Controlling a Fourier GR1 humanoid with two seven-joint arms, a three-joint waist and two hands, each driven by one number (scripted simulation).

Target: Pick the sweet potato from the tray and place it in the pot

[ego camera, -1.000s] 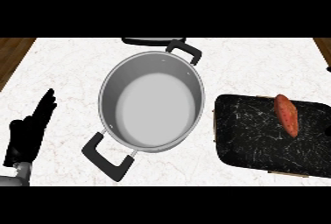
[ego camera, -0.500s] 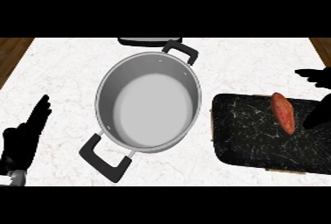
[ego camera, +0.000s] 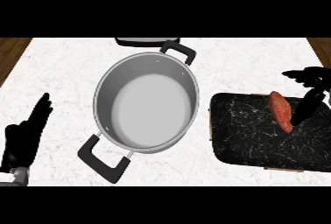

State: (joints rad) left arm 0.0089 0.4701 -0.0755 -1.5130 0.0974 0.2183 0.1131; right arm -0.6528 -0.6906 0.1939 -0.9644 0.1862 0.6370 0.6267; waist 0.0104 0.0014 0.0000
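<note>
I count one sweet potato [ego camera: 280,111], lying on the single black tray [ego camera: 252,135], right of the one pot [ego camera: 108,109] on the counter [ego camera: 58,65]; my right hand [ego camera: 313,78] hangs over it, fingers spread, holding nothing; my left hand [ego camera: 22,140] rests open at lower left.

the right robot hand [ego camera: 314,78] and the tray [ego camera: 252,136] run off the right edge.
</note>
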